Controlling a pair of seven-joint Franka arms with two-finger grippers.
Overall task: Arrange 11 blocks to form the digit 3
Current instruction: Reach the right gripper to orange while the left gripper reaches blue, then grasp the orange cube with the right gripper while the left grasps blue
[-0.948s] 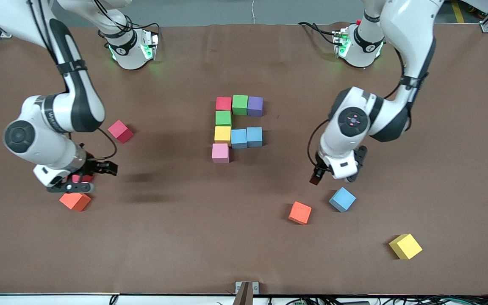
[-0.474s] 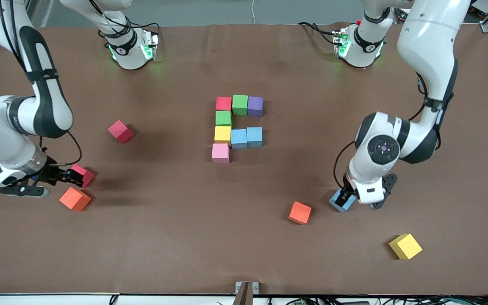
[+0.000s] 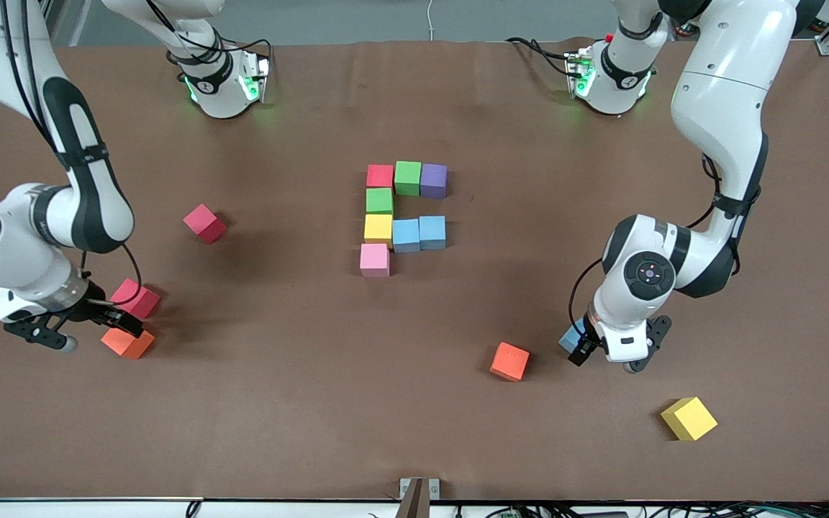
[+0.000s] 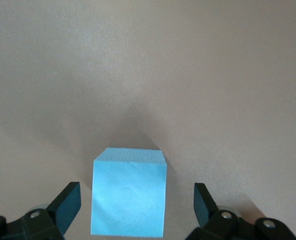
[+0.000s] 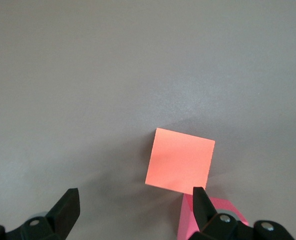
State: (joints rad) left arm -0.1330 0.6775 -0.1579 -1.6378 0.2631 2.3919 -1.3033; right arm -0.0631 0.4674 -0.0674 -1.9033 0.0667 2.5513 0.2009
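Moved down since earlier: left gripper [image 3: 598,352], spread, straddling light blue foam cube [image 4: 129,198] | right gripper [image 3: 91,324] spread over orange foam cube [image 3: 127,342] | eight cubes [image 3: 400,216] centred; six loose.

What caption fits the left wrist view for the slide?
Left claw open, fingers straddling a light blue block on the brown table, not yet closed on it.

Two white arms here, glossy rounded shells with black bands at the joints and thin black cables looping along each forearm. Round white bases glow green. Left gripper [image 3: 605,351] and right gripper [image 3: 76,327] are black, their fingers [image 4: 68,202] wedge-shaped, with small silver screws just above the tips.
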